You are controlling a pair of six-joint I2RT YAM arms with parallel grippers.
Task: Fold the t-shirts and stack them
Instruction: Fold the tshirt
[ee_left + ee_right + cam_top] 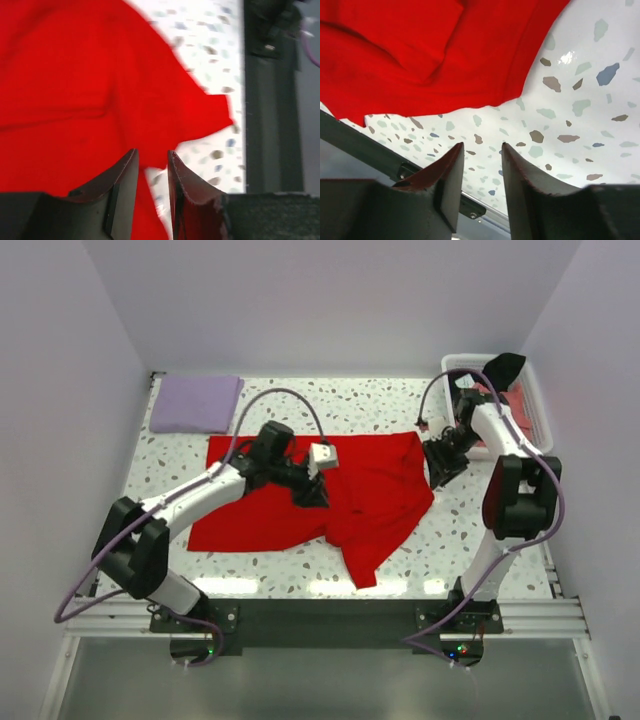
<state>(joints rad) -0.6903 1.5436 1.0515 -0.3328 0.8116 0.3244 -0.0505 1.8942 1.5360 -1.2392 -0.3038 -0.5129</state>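
Note:
A bright red t-shirt (370, 490) lies spread and partly bunched in the middle of the speckled table. It also shows in the left wrist view (75, 90) and the right wrist view (420, 55). My left gripper (312, 495) hovers over the shirt's middle, jaws a little apart and empty (152, 152). My right gripper (440, 465) is beside the shirt's right edge, open and empty over bare table (482, 146). A folded pale lavender t-shirt (196, 403) lies at the back left. A black shirt (505, 367) and a salmon-pink one (520, 422) are in the basket.
The white slatted basket (541, 405) stands at the back right, behind the right arm. The black front rail (320, 615) runs along the near table edge and shows in the left wrist view (270, 125). White walls enclose the table on three sides.

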